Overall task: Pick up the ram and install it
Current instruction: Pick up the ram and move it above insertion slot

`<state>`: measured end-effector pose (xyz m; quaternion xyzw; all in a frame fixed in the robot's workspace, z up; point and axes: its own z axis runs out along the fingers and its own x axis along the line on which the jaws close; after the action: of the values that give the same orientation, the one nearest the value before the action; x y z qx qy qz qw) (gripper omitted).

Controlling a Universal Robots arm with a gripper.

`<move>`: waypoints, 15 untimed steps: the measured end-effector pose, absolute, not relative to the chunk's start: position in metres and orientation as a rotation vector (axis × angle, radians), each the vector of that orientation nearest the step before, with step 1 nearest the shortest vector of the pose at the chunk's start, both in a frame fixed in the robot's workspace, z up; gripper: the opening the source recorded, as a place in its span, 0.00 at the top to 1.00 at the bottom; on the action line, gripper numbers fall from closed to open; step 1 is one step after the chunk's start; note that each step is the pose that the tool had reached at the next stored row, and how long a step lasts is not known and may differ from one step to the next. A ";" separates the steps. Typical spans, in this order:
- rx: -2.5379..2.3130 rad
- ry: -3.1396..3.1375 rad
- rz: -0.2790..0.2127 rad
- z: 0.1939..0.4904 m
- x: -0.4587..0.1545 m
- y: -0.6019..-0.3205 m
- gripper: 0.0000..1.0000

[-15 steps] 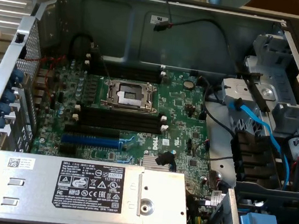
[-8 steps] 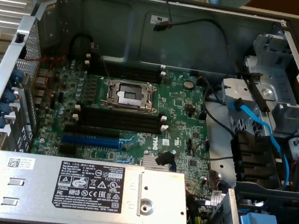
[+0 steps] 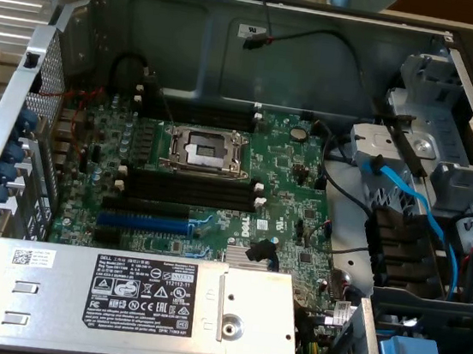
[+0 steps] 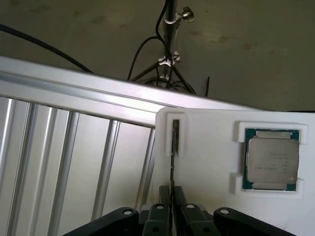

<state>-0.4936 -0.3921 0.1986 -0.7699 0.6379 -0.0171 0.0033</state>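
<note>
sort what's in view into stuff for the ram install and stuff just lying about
For the job:
- ram, edge-on in the white holder
- gripper, closed on it
- black slots

Lying about:
- processor chip
- blue slot
- power supply

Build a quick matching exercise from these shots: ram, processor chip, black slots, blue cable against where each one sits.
Things:
1. ram
2. processor chip
3. black slots
4. blue cable

Places:
A. flat in the white tray's square recess
B. on the motherboard, empty
C. on edge in the white tray's narrow pocket, gripped by the gripper
D. beside the motherboard, at the exterior view's right

Pairs: 1-C, 2-A, 3-B, 4-D
</note>
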 end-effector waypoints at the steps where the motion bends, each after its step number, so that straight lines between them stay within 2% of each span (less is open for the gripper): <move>1: -2.413 1.999 -0.052 0.199 -0.494 -0.392 0.85; 15: -2.406 1.994 -0.040 0.198 -0.494 -0.392 0.85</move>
<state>-0.4936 -0.3923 0.1981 -0.7699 0.6380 -0.0129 0.0084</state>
